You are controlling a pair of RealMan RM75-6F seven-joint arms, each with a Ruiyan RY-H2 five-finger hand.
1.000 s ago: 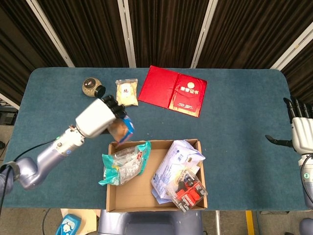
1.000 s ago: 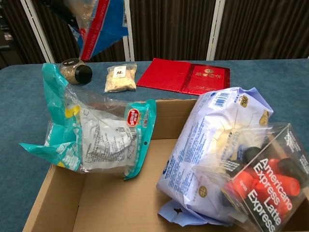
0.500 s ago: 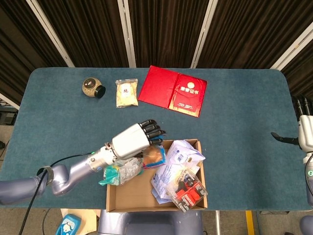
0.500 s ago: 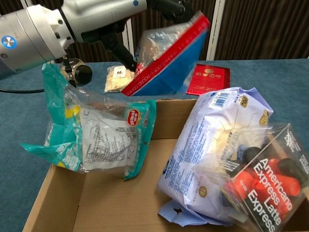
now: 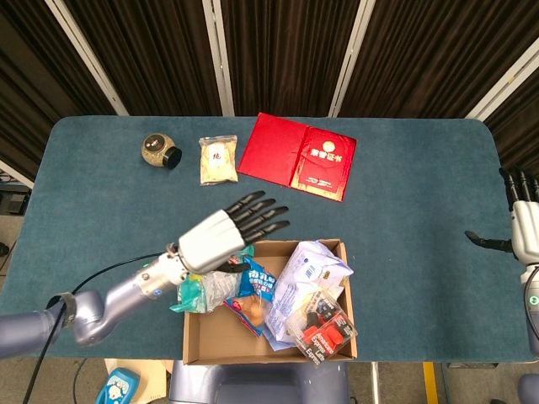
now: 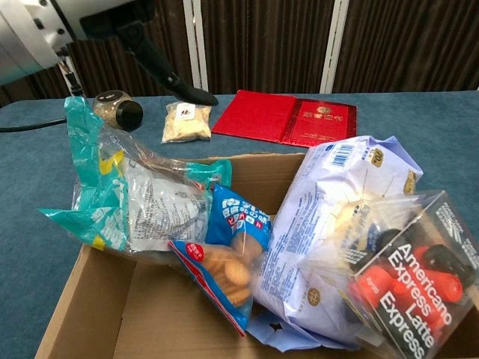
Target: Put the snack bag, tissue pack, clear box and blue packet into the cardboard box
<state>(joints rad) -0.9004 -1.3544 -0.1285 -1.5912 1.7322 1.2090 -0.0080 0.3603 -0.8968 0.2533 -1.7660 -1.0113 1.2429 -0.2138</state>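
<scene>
Head view: the left hand [image 5: 229,235] hovers over the cardboard box [image 5: 338,252], fingers fanned, holding nothing. The blue packet [image 5: 255,290] lies inside, between snack bag [image 5: 205,291] and tissue pack [image 5: 305,276]; the clear box [image 5: 323,329] is in too. The right hand [image 5: 524,229] waits splayed, empty.

Chest view: the blue packet [image 6: 228,254] leans on the snack bag [image 6: 127,202].

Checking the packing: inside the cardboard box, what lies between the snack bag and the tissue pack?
The blue packet, wedged between snack bag and tissue pack; clearest in chest view.
</scene>
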